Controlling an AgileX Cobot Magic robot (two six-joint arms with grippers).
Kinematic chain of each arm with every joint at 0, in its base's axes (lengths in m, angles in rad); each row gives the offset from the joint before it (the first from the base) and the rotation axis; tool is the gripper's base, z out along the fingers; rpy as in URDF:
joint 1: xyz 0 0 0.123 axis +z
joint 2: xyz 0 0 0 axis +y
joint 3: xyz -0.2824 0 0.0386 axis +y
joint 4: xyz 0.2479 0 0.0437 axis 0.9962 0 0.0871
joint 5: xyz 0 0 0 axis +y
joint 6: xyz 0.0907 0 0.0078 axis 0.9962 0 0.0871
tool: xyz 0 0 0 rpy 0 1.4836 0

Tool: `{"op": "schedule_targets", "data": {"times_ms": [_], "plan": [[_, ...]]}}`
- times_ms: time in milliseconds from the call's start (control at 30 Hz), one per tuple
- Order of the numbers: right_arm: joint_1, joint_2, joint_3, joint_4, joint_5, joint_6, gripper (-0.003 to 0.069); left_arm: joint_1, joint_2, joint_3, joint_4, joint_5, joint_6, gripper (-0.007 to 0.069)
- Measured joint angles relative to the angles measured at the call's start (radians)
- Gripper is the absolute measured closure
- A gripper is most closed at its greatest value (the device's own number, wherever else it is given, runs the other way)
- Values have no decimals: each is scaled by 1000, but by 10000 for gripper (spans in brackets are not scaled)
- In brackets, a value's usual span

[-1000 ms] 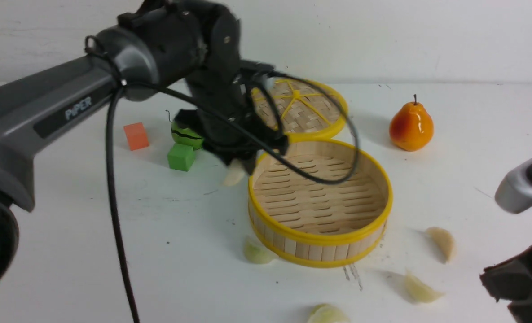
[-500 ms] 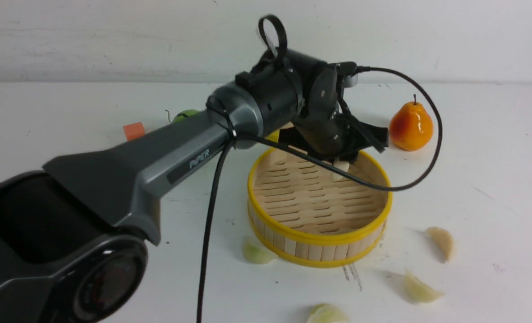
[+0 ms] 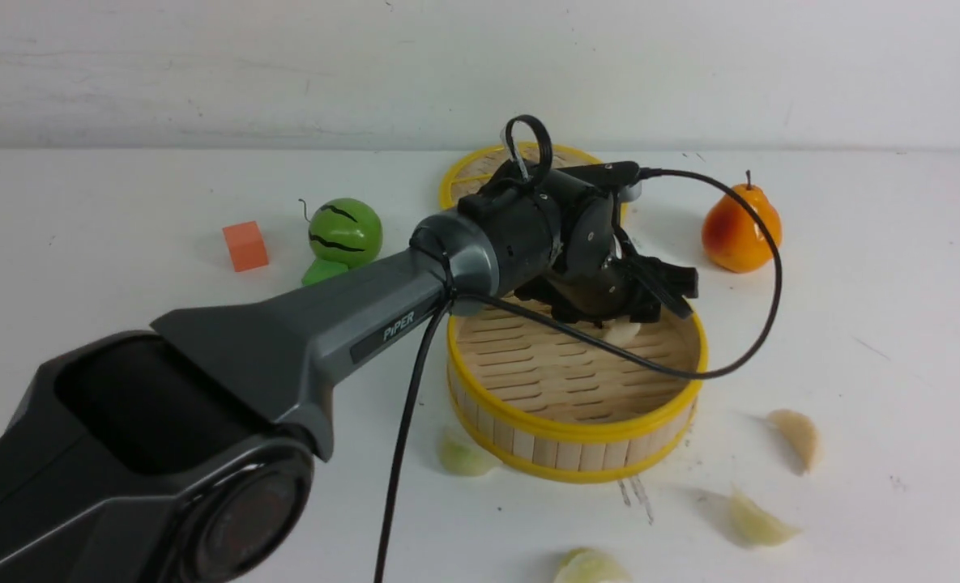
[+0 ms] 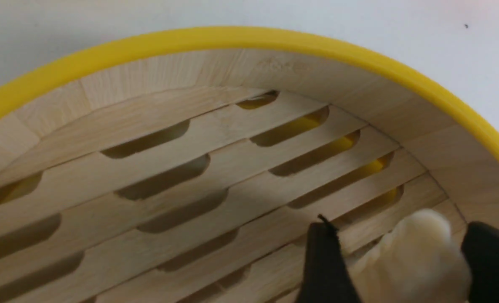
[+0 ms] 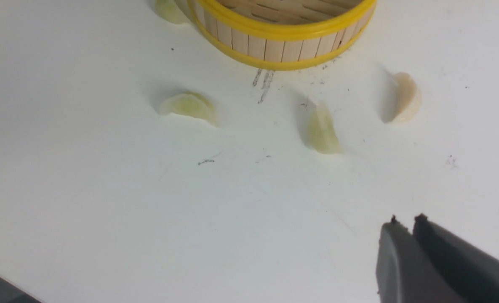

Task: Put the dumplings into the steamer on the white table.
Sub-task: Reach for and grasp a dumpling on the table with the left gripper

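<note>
Left pincer (image 4: 401, 235) sits low inside the round yellow-rimmed bamboo steamer (image 3: 577, 429), jaws parted around a glossy cream crescent dumpling (image 4: 417, 261), likely for a gentle drop; right pincer (image 5: 405, 223) closed, empty

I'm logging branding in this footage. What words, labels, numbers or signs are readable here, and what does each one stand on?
"PiPER": pale lettering on a dark strip along the left arm, front view.
No other text is readable: the steamer and the white table carry no writing, the dark scuffs by the steamer are marks rather than letters, and both wrist views show no text.
</note>
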Motion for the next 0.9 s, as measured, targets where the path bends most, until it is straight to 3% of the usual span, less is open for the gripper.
{"op": "schedule_targets", "data": {"times_ms": [100, 200, 433, 533, 900], "plan": [[0, 0, 0, -8, -1, 0, 604, 0, -48, -6, 9, 97, 36, 89], [0, 0, 0, -11, -6, 0, 601, 0, -121, -32, 11, 208, 112, 61], [0, 0, 0, -10, -77, 1, 599, 0, -346, -81, 33, 520, 301, 62], [0, 0, 0, -5, -110, 1, 596, 0, -405, -58, 51, 557, 336, 66], [0, 0, 0, 50, -126, 1, 594, 0, -671, 509, 78, 535, 312, 70]]}}
